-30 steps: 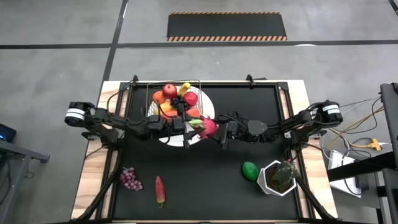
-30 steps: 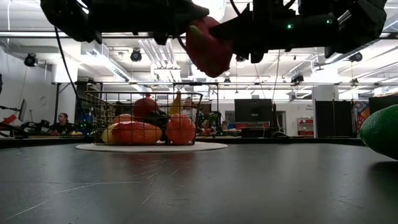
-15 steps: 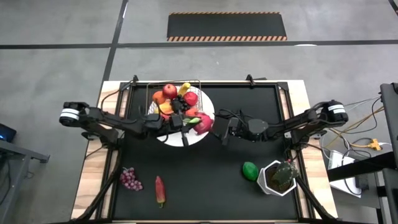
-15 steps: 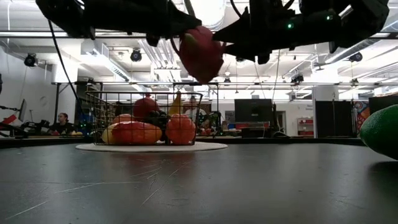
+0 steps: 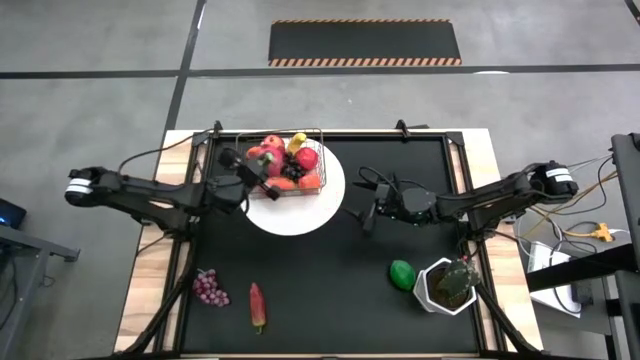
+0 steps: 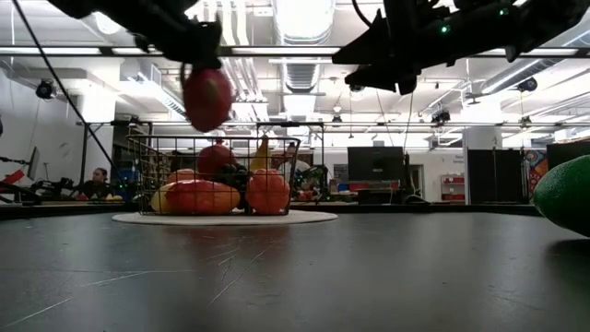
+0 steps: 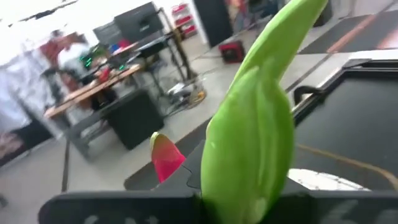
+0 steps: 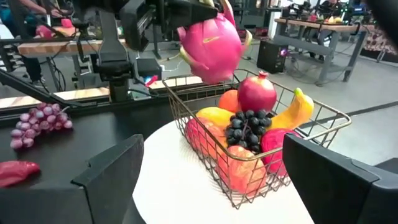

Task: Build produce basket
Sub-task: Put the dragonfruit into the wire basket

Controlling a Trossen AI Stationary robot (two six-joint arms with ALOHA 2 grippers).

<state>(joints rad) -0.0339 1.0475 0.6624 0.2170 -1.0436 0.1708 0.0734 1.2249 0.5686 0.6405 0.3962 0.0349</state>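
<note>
Left to right across the dark surface: the left gripper is hanging above the basket's left edge, its fingers clamping the pink dragon fruit by a green leaf tip. The basket is sitting on a white plate, already piled with apples, orange, banana and dark grapes. The step in hand is judged to be delivering the dragon fruit; next, it needs lowering over the pile and letting go without catching the wire rim. Just right of the plate, the right gripper is hovering with its fingers spread wide and holding nothing. Loose grapes and a chilli are lying near the front left edge, a lime front right beside a potted plant. Open room is lying between them, mid-surface.
</note>
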